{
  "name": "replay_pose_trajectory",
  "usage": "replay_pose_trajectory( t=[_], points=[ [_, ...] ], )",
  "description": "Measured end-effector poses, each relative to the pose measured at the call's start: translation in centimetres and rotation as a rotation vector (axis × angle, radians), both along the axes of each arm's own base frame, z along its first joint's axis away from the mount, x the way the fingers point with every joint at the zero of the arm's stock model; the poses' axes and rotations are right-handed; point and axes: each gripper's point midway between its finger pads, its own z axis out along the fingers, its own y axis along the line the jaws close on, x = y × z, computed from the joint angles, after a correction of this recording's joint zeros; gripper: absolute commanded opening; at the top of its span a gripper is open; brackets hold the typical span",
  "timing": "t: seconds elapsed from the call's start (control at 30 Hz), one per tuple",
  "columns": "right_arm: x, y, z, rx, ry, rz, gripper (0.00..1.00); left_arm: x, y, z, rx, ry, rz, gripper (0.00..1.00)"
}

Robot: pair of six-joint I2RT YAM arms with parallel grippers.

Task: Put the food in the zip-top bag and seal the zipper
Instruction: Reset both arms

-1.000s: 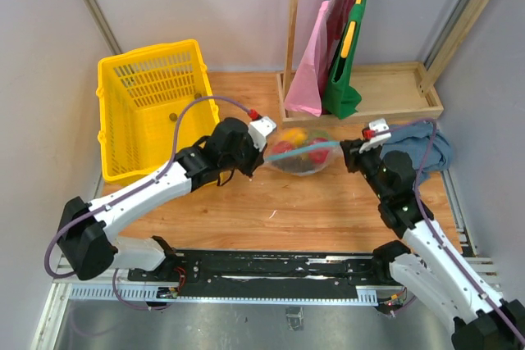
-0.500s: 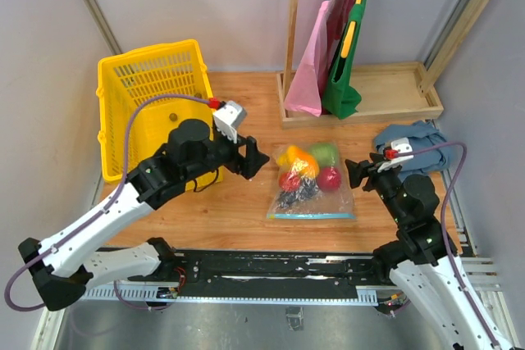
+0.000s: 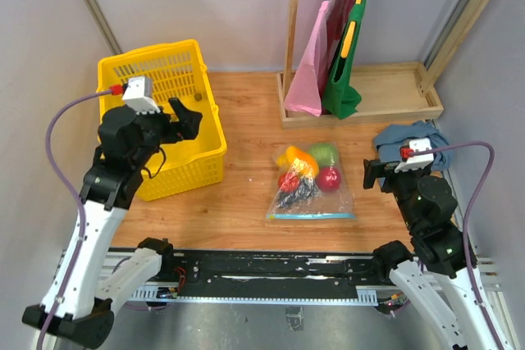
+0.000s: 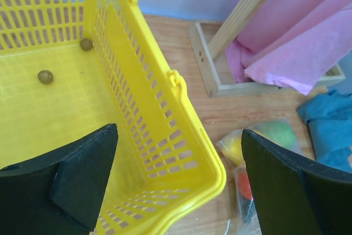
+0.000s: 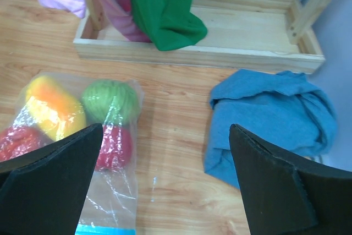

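Surface (image 3: 238, 194): wooden boards, pale walls around.
Zip-top bag (image 3: 316, 204): clear, lying flat right of centre on the surface.
Zipper (image 3: 312, 215): thin blue strip along the bag's near edge; sealed or not, cannot tell.
Food: inside the bag, namely pale green round one (image 3: 324, 154), orange-yellow mango (image 3: 297, 159), red ones (image 3: 330, 178), dark grape bunch (image 3: 297, 193).
Right claw (image 3: 373, 174): spread wide, empty, near the bag's right side, not touching.
Blue cloth (image 3: 414, 137): crumpled, just beside the right claw.
Left claw (image 3: 187, 118): spread wide, empty, raised over the yellow basket (image 3: 156, 79), well apart from the bag.
Brown balls (image 4: 45, 76): two, small, on the basket floor.
Wooden rack (image 3: 394, 88): at the back, pink bag (image 3: 316, 63) and green bag (image 3: 349, 55) hanging.
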Motion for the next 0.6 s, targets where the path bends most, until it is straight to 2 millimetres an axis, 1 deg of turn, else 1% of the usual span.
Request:
replay_pose_trajectory(
  t=[0.1,0.2,0.23,0.27,0.33,0.4,0.5,0.6],
  points=[
    [-0.6,-1.2,1.2,-0.006,-0.003,-0.053,0.98,-2.3,1.1,1.5,-0.025,-0.063,0.032,0.98],
    [-1.5,-2.6,3.0,0.001,-0.027,-0.108,0.98,-5.7,3.1,3.7,-0.055,-0.163,0.097,0.99],
    [-2.3,-3.3,3.9,0.012,-0.055,-0.134,0.98,-8.7,5.0,5.6,-0.083,-0.264,0.156,0.99],
    [-2.5,-3.5,4.1,0.016,-0.064,-0.136,0.98,-10.2,5.8,6.8,-0.101,-0.327,0.181,0.99],
    [-3.0,-3.6,4.2,0.022,-0.076,-0.135,0.98,-12.2,7.1,7.4,-0.117,-0.392,0.223,0.99],
    [-3.5,-3.7,4.5,0.032,-0.095,-0.127,0.98,-14.3,8.5,7.6,-0.131,-0.454,0.268,0.99],
    [-4.2,-3.9,5.0,0.049,-0.127,-0.122,0.98,-15.6,9.6,7.5,-0.14,-0.493,0.308,0.99],
    [-4.6,-4.0,5.3,0.06,-0.151,-0.116,0.98,-15.3,9.6,6.7,-0.129,-0.477,0.316,0.99]
  ],
)
